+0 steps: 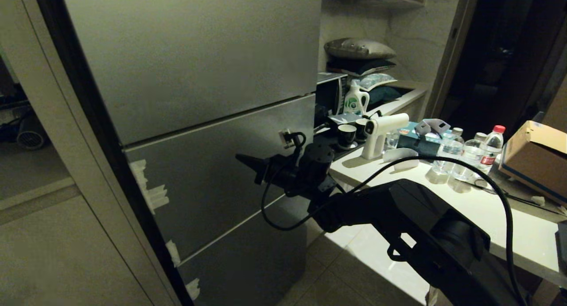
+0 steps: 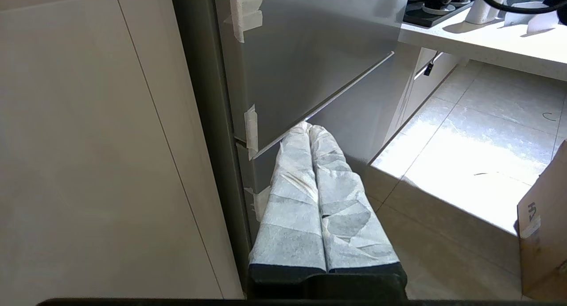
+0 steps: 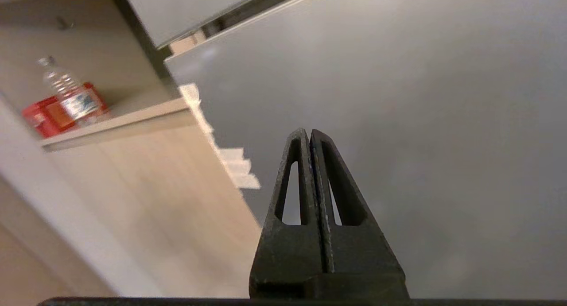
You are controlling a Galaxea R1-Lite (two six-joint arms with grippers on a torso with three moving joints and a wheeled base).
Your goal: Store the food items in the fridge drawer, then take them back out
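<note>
- At far left in the head view, pale flat cabinet panels (image 1: 66, 244) run beside a dark vertical gap, then the grey fridge (image 1: 195, 53) with its smooth, matte doors all shut; the fridge drawer cannot be seen anywhere, so its place cannot be told.
- Strips of whitish tape (image 1: 150, 188) cling to the left edges of the fridge's lower door fronts, ragged against the straight seams.
- Before the middle door front, the right gripper (image 1: 241, 158) points leftward at the panel, its black wedge-shaped fingers pressed together on nothing; in the right wrist view the tips (image 3: 309, 135) stand near the grey surface, though contact cannot be judged.
- A looping black cable (image 1: 274, 208) hangs under the right arm's wrist, with open tiled floor (image 1: 363, 257) below it.
- Low beside the fridge's bottom seams, in the left wrist view, the left gripper (image 2: 309, 128) shows its paper-wrapped fingers clenched together and empty.
- To the right, a white counter (image 1: 487, 217) juts out with a square edge, crowded at the back with a white spray gun (image 1: 381, 133), dark cups (image 1: 347, 135), a white detergent jug (image 1: 355, 100) and clear water bottles (image 1: 469, 157).
- At far right, a cardboard box (image 1: 536, 157) sits on the counter's end.
</note>
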